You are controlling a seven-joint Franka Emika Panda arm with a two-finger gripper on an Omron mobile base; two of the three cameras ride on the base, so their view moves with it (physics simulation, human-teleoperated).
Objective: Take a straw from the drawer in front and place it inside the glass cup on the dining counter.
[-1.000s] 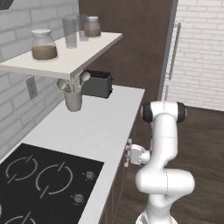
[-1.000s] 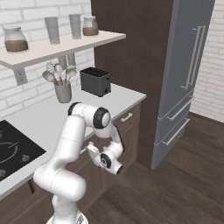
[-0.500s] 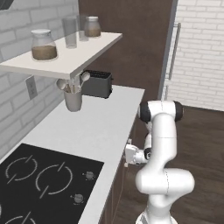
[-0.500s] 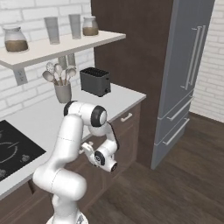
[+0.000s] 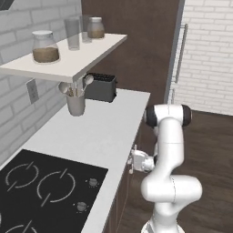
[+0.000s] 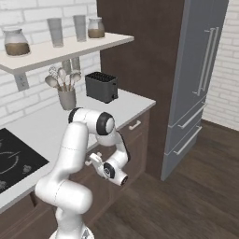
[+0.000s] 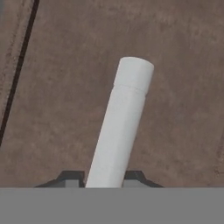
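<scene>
Brown wood grain of the drawer front is what my hand camera faces, with a pale cylindrical handle running up between the two dark fingertips; the jaws sit narrow on either side of it, though I cannot tell whether they actually press it. From the left base camera, I see the black cooktop at far left, the utensil holder and toaster on the white worktop, a shelf with jars above. The gripper is tucked against the cabinet face just under the worktop edge. On the right base camera the gripper meets the same brown front, refrigerator further right
</scene>
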